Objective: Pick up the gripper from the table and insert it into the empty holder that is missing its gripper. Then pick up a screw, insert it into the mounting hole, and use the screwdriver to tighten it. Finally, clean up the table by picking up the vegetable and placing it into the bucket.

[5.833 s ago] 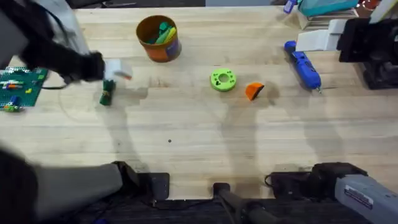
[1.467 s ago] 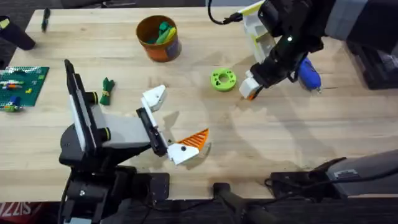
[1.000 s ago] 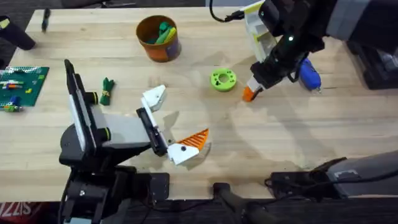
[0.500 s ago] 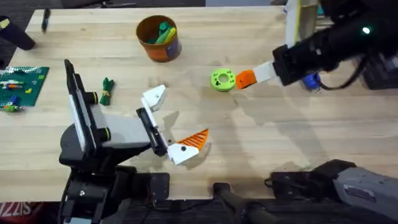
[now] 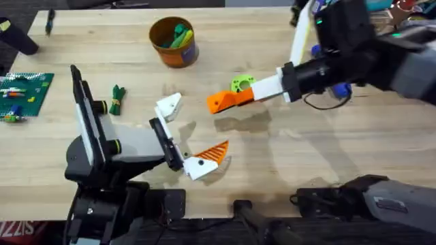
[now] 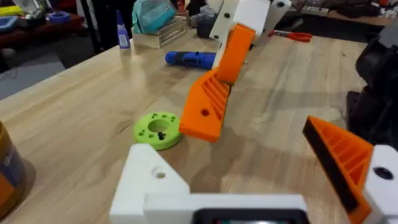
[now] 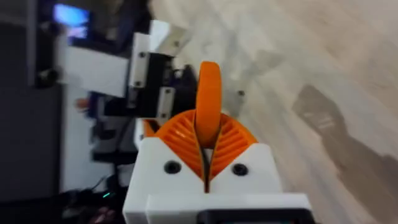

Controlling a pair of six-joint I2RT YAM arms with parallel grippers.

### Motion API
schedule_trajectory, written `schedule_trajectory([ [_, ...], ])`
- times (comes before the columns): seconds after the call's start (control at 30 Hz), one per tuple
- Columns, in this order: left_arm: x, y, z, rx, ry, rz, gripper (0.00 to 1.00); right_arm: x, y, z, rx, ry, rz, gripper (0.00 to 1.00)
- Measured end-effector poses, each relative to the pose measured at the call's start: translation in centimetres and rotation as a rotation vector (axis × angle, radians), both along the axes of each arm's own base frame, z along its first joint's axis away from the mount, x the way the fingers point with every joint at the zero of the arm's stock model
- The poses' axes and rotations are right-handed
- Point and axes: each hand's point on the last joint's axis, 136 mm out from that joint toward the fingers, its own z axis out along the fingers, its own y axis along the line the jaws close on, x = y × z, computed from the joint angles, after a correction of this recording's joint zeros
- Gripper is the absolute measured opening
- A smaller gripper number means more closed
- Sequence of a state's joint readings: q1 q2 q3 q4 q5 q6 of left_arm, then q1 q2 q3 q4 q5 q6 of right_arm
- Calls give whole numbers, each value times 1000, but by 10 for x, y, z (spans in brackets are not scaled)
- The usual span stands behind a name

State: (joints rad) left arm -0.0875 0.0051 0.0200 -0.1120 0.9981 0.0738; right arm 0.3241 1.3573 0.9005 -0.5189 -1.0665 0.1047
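My right gripper (image 5: 251, 93) is shut on the orange ribbed gripper (image 5: 224, 101), holding it in the air just past the green disc, its tip toward the left arm. In the right wrist view the orange gripper (image 7: 208, 102) stands up between my pads. My left gripper (image 5: 193, 129) is held open above the table: one finger is the bare white holder (image 5: 169, 105), the other carries an orange pad (image 5: 215, 151). The screwdriver (image 5: 338, 88) lies half hidden behind the right arm. The vegetable (image 5: 116, 99) lies at the left and the bucket (image 5: 174, 42) stands at the back.
A bright green ring-shaped disc (image 6: 158, 129) sits on the table under the carried piece, with what looks like a small dark screw (image 6: 161, 135) in its hole. A green toy-brick baseplate (image 5: 20, 95) lies at the left edge. Bare wood stretches between the arms.
The right arm closed on the orange gripper beside the green disc, lifted it and carried it left past the disc toward the left arm's jaws. The left arm moved in toward the middle and is now still.
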Motion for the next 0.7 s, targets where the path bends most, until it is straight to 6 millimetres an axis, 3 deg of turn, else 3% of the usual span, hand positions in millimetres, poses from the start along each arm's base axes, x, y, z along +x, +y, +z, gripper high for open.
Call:
schedule_trajectory([
  [0.3, 0, 0, 0, 0, 0, 0, 985, -6, 19, -6, 250, 211, 159, 19],
  [0.7, 0, 0, 0, 0, 0, 0, 985, -15, 30, -6, 326, 305, 231, 19],
])
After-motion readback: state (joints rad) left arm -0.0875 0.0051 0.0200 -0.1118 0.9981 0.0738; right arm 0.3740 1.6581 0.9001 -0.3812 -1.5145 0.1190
